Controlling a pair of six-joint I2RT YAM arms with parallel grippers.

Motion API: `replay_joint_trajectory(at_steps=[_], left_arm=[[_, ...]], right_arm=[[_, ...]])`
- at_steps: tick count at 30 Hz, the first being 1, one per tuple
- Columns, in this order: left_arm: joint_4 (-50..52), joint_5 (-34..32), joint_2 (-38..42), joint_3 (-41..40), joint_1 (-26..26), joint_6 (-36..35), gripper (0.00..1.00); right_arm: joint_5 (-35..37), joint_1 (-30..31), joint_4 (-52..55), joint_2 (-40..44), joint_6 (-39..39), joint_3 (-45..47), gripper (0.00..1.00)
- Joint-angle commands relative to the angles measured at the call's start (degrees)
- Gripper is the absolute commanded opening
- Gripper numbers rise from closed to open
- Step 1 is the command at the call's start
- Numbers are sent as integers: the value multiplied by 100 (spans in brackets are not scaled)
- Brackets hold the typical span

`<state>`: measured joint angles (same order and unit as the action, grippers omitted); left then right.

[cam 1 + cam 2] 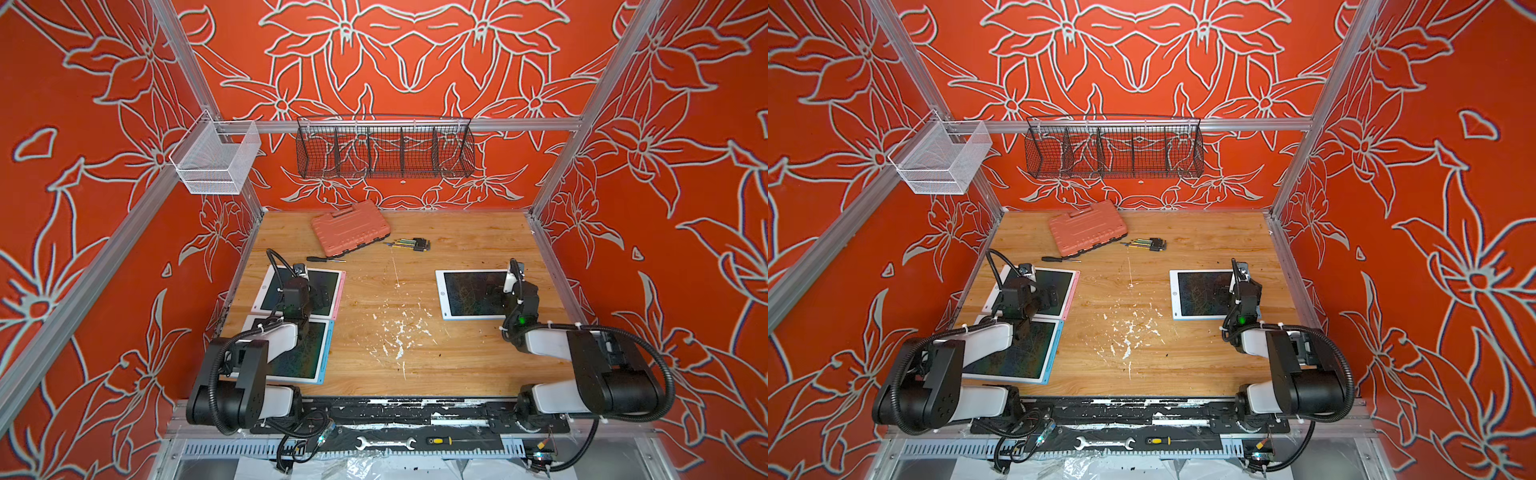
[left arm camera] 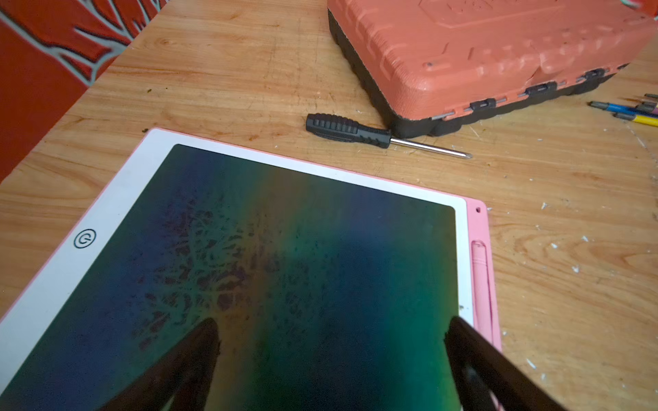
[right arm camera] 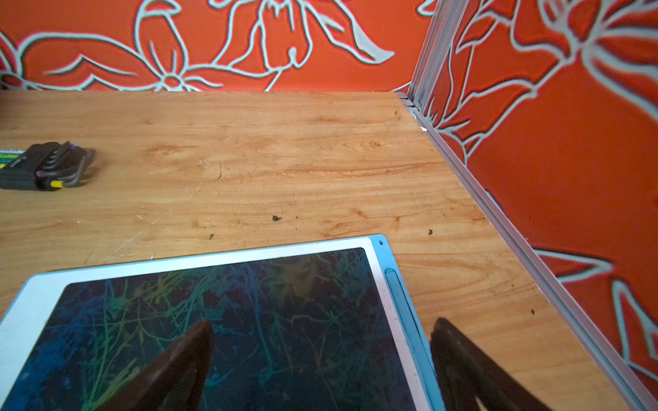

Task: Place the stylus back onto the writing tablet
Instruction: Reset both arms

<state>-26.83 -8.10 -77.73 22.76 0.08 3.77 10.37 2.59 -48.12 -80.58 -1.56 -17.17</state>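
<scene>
Stylus (image 2: 480, 284) sits docked along the pink tablet (image 2: 106, 213), guess that's why left gripper (image 2: 333, 327) and right gripper (image 3: 322, 325) hover wide open, empty.

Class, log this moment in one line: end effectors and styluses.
left end effector: open over pink tablet | right end effector: open over blue tablet | pink stylus: in slot | blue stylus: in slot

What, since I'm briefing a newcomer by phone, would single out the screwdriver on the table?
Find the orange tool case at the back of the wooden table. In front of it, toward the pink-edged tablet, lies the screwdriver. It alone has a black ribbed handle and bare metal shaft, unlike the bundle of coloured keys.
</scene>
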Motion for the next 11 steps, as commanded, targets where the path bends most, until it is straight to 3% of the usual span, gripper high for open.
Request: replay_joint_trajectory(at_steps=[1,11], left_arm=[[-156,1,77,35,28,-69,97],[-138,10,70,49,28,-69,97]], right_arm=[[70,9,191,-43,14,-87,97],[71,4,172,-14,18,-64,97]])
